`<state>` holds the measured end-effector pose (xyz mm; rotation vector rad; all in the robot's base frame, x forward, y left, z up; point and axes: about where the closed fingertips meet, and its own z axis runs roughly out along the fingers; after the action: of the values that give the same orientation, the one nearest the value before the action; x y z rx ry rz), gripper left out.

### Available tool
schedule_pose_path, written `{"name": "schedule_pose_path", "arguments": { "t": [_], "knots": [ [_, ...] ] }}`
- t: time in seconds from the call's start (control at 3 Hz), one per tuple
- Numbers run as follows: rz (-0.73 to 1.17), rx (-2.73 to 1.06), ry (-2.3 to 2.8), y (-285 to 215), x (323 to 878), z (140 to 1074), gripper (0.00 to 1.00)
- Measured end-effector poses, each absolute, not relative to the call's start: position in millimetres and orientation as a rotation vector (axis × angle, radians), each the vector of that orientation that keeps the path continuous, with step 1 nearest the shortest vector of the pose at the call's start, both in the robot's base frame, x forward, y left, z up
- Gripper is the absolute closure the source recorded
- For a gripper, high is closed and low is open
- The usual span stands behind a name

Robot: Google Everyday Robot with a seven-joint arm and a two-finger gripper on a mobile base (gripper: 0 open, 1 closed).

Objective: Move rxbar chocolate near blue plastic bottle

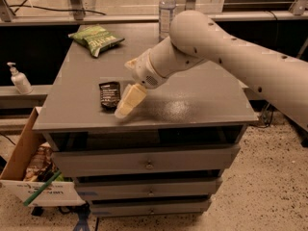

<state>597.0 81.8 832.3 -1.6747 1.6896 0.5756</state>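
The grey bench (202,105) carries a black bar (109,94) front left, a green bag (96,38) back left and a bottle (166,11) at the back edge. The gripper (126,105) is just right of the bar.

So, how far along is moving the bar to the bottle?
Done: nothing; the rxbar chocolate lies at the table front, far from the blue plastic bottle at the back. In hand: the gripper hangs low beside the bar. Left: grasp it, carry it, set it near the bottle.
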Motion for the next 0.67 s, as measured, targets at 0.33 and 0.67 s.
{"name": "schedule_pose_path", "arguments": {
  "t": [0.33, 0.67],
  "knots": [
    [0.585, -1.651, 1.680, 97.6, 606.7, 827.5, 0.00],
    [0.590, -1.631, 1.669, 108.1, 613.1, 827.7, 0.18]
  ]
}}
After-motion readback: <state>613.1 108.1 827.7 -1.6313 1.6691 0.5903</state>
